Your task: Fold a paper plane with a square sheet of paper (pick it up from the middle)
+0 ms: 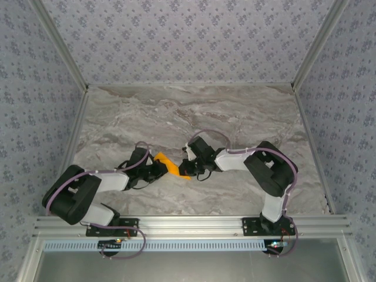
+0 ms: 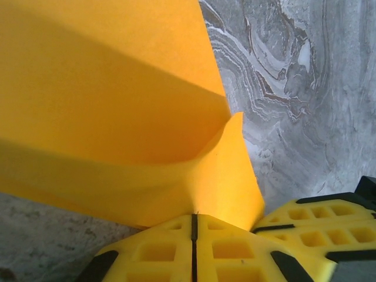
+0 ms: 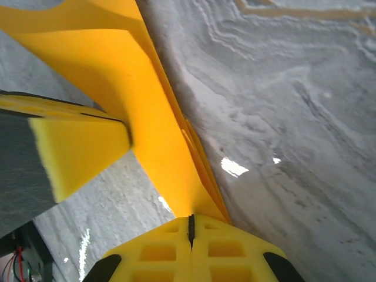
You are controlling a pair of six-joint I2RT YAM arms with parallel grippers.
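The sheet of paper, bright orange and folded into several layers, hangs between my two grippers just above the marble table. My left gripper is shut on its left end; in the left wrist view the paper rises from the closed gripper with a sharp crease. My right gripper is shut on the right end, where stacked layers of the paper run out of that closed gripper. Whether the paper has the pointed shape of a paper plane I cannot tell.
The grey marble table stretches behind the arms, walled by patterned panels. An aluminium rail runs along the near edge. The other gripper's yellow fingers sit close at the lower right of the left wrist view.
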